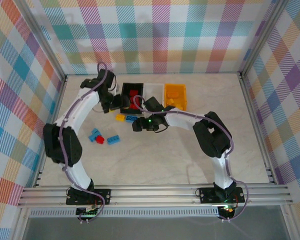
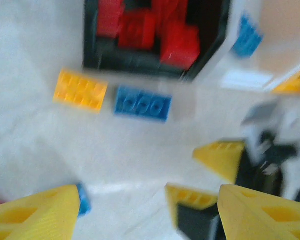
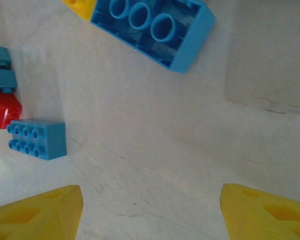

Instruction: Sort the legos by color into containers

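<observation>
Bins in a row by far edge of desk, about mid, side by side: black bin leftmost; white bin mid; yellow-orange bin rightmost.
Red bricks piled in black bin; one small blue piece seems to sit in white bin, but left wrist view is too blurred to be sure.
On desk just nearside of black bin: yellow brick & blue brick end to end, blue one hollow side up.
Nearer left edge, a cluster: teal-blue brick, red brick, studded blue brick, close together.
L fingers beside black bin's left wall; spread wide, nothing btwn them.
R fingers just nearside of the blue brick; spread wide, empty, bare desk btwn tips.
</observation>
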